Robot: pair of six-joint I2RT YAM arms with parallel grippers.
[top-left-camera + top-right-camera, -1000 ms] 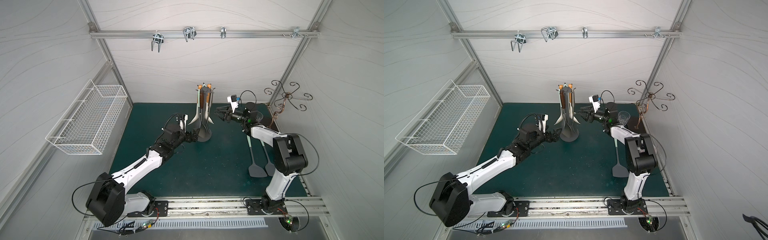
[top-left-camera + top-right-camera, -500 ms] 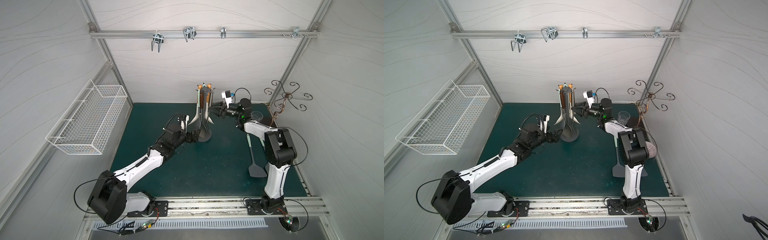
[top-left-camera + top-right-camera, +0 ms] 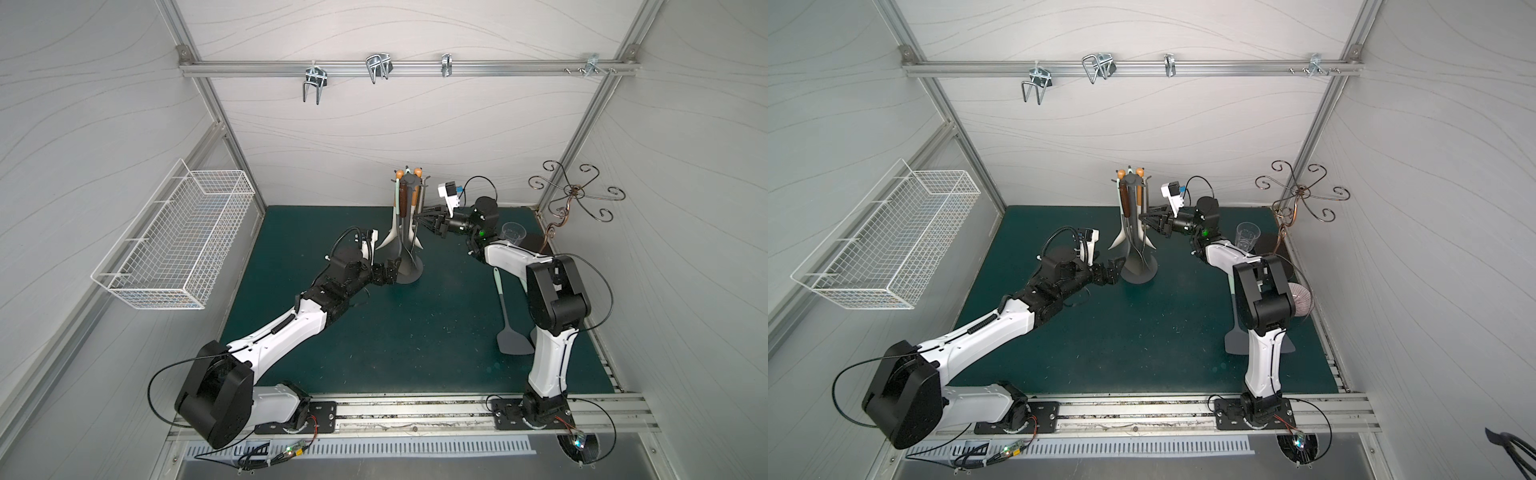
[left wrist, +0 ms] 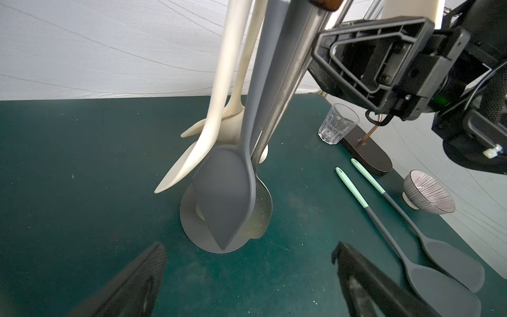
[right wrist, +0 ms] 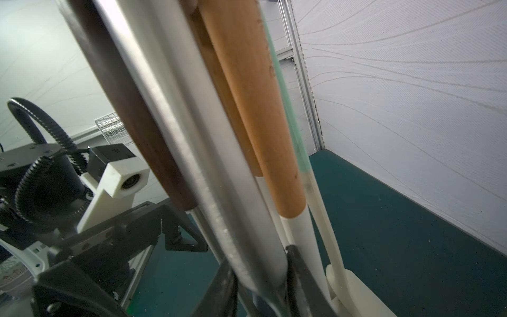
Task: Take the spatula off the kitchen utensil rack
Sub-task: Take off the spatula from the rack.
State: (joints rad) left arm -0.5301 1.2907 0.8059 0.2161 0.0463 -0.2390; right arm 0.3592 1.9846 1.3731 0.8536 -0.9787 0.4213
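I read the kitchen utensil rack (image 3: pixel 413 271) as standing upright at the back centre of the green mat (image 3: pixel 415 332), its crown loaded with hanging tools. The right gripper (image 3: pixel 418 217) is at mid-height of those handles. In the right wrist view its fingers (image 5: pixel 300 274) sit tight on either side of a flat steel utensil shaft (image 5: pixel 192 153), so I log the claw as nearly closed and clamped on that shaft. The shaft stands among the other handles hung from the crown; I cannot tell what head it carries. The left gripper (image 4: pixel 248 248) is spread wide and holds nothing, low on the mat just beside the rack's disc base. Two grey spatulas (image 4: pixel 444 293) with mint handles lie flat on the mat near the right arm, apart from the rack
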